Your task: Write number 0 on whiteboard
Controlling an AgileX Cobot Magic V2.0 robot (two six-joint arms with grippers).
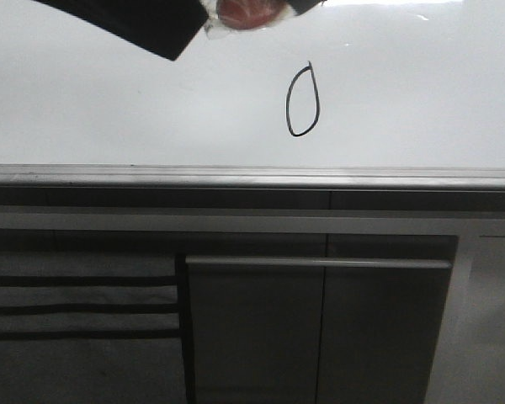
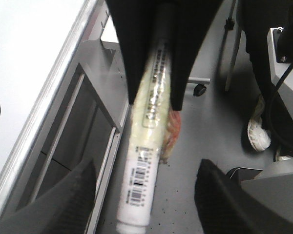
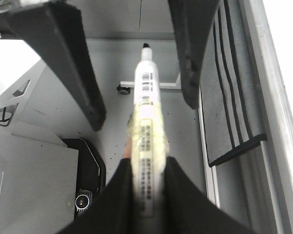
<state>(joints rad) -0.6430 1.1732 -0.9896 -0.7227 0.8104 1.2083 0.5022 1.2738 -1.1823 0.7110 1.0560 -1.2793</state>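
Ink forms the number 0 (image 1: 303,101), a thin black oval with a short tail at its top, right of centre on the glossy whiteboard (image 1: 109,109) and just above its grey metal edge strip (image 1: 252,177). Off the board, the right tool (image 3: 149,195) is clamped on a white barcode-labelled marker (image 3: 146,87) wrapped in yellowish tape. The left tool (image 2: 144,195) has its fingers (image 2: 63,195) spread wide apart on either side of the marker's far end, not touching it.

We see soft, even light; faint glare brightens the whiteboard (image 1: 421,93) along its top edge. Both wrist views blur the close marker (image 2: 146,146), and the cabinet below sits dim.
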